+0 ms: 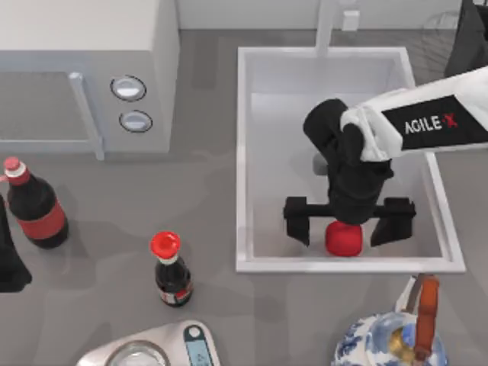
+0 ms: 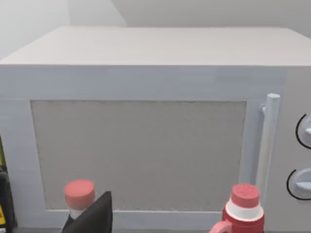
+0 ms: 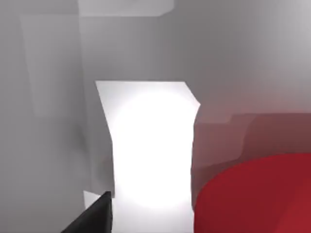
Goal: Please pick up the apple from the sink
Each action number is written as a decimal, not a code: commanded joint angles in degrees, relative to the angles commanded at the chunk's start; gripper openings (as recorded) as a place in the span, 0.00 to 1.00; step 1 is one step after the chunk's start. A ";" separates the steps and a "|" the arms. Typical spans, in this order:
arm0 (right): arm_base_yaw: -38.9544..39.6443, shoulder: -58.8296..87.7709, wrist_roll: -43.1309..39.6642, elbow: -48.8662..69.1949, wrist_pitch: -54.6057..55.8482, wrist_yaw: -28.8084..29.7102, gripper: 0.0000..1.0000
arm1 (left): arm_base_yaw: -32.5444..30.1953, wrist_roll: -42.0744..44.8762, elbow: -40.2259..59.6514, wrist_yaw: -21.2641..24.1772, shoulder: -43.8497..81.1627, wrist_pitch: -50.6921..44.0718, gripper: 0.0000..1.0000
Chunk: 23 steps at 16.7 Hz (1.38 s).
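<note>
Top view: right gripper [image 1: 349, 219] is down in the sink [image 1: 242, 152], fingers spread wide either side of the apple [image 1: 343, 239], not clamping it.

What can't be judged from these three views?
- Top view: the right gripper covers the apple's upper part, so finger contact is unclear.
- Right wrist view: the apple is cut off by the frame edge.
- Top view: the teapot is cut off at the bottom edge.
</note>
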 joint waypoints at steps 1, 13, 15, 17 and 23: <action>0.03 1.45 0.03 -0.94 2.10 0.02 1.00 | 0.00 0.00 0.00 0.00 0.00 0.00 1.00; 0.08 3.54 0.07 -2.30 4.73 0.04 0.55 | 0.00 0.00 0.00 0.00 0.00 0.00 1.00; 0.08 3.54 0.07 -2.30 4.73 0.04 0.40 | 0.00 0.00 0.00 0.00 0.00 0.00 1.00; 0.08 3.54 0.07 -2.30 4.73 0.04 0.25 | 0.00 0.00 0.00 0.00 0.00 0.00 1.00; 0.08 3.54 0.07 -2.30 4.73 0.04 0.00 | 0.00 0.00 0.00 0.00 0.00 0.00 1.00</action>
